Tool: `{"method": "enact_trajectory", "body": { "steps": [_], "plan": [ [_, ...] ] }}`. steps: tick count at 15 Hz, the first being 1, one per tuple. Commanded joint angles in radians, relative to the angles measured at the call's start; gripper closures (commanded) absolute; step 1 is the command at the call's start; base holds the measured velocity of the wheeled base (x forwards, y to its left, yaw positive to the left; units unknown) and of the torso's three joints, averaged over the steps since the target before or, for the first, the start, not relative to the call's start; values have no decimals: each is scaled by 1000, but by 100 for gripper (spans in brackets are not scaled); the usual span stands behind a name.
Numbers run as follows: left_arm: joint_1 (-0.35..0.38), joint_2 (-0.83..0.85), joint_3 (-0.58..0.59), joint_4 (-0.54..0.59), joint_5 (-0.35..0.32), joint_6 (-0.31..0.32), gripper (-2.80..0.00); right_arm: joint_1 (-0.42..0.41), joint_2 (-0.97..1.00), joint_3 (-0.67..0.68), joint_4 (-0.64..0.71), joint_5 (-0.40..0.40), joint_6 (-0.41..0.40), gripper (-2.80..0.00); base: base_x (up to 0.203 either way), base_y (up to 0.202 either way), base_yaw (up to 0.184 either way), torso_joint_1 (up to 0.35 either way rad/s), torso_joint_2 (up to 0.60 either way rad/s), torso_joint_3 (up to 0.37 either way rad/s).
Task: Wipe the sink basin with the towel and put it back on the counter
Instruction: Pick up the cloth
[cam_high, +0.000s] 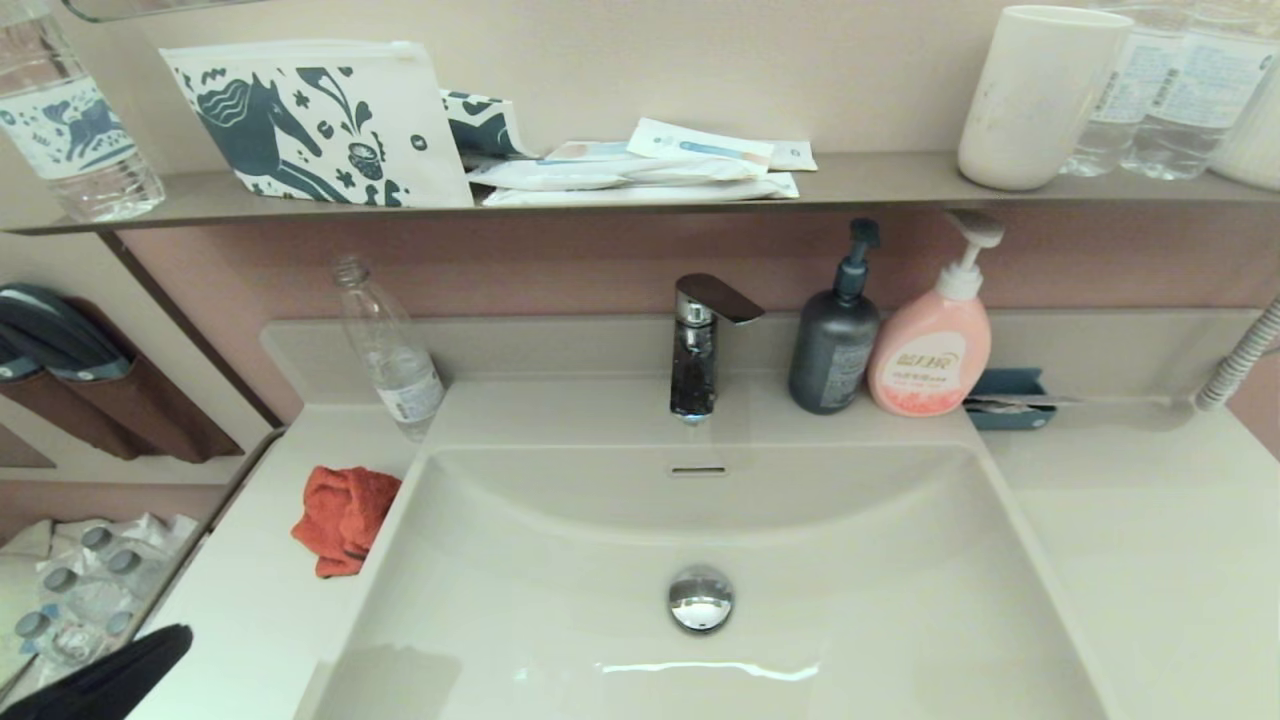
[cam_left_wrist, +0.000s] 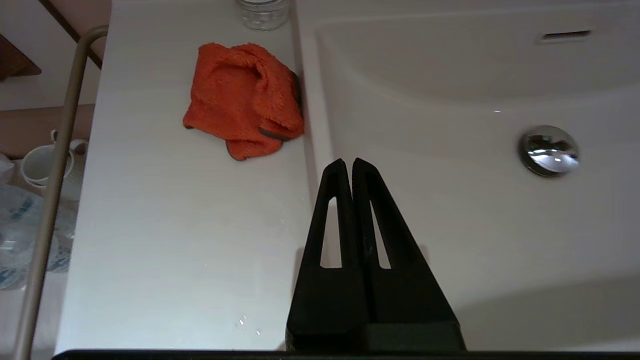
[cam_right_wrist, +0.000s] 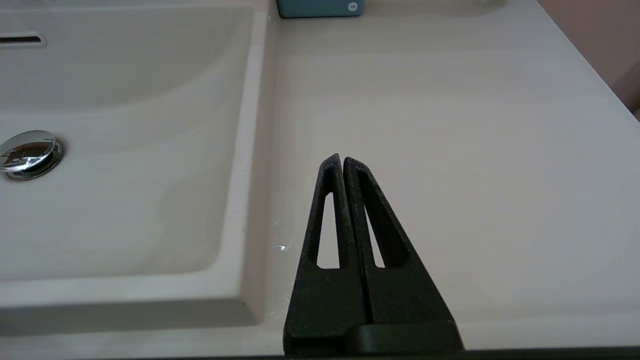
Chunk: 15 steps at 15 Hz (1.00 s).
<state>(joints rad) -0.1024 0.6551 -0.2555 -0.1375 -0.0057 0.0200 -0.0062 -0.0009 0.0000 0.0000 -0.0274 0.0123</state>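
Note:
The orange-red towel (cam_high: 343, 517) (cam_left_wrist: 245, 99) lies crumpled on the counter (cam_high: 250, 590) (cam_left_wrist: 175, 225), right against the left rim of the sink basin (cam_high: 850, 600) (cam_left_wrist: 450, 200). The basin holds only its chrome drain plug (cam_high: 700, 598) (cam_left_wrist: 548, 150). My left gripper (cam_left_wrist: 348, 162) is shut and empty, hovering over the basin's left rim, nearer to me than the towel; in the head view only a black part of it (cam_high: 110, 680) shows at the lower left. My right gripper (cam_right_wrist: 340, 159) is shut and empty above the counter (cam_right_wrist: 450, 150) right of the basin (cam_right_wrist: 125, 175), out of the head view.
A chrome faucet (cam_high: 700, 345), a clear bottle (cam_high: 390, 350), a grey pump bottle (cam_high: 835, 335), a pink pump bottle (cam_high: 935, 345) and a teal holder (cam_high: 1008, 398) (cam_right_wrist: 320, 7) line the back of the counter. A metal rail (cam_left_wrist: 50, 190) runs along its left edge. A wall shelf (cam_high: 850, 185) holds a cup, pouches and bottles.

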Motion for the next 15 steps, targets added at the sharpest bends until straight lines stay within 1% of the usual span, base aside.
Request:
{"method": "enact_trajectory", "body": {
  "steps": [1,2,3,4,5,6,12,14,15],
  "plan": [
    [52,303,-44,-84,-7,40,0,0,1,0,0,0,0,0,0,0,0,0,0,0],
    [94,374,-66,-122,-32,62,0,0,1,0,0,0,0,0,0,0,0,0,0,0],
    [155,428,-91,-155,-88,87,0,0,1,0,0,0,0,0,0,0,0,0,0,0],
    [206,469,-111,-174,-174,108,0,0,1,0,0,0,0,0,0,0,0,0,0,0],
    [235,500,-124,-184,-222,119,0,0,1,0,0,0,0,0,0,0,0,0,0,0],
    [251,532,-131,-189,-248,124,0,0,1,0,0,0,0,0,0,0,0,0,0,0],
    [262,684,-169,-199,-293,136,0,0,1,0,0,0,0,0,0,0,0,0,0,0],
    [266,752,-173,-236,-295,184,0,0,1,0,0,0,0,0,0,0,0,0,0,0],
    [283,778,-174,-301,-295,204,0,0,1,0,0,0,0,0,0,0,0,0,0,0]
  ]
}}
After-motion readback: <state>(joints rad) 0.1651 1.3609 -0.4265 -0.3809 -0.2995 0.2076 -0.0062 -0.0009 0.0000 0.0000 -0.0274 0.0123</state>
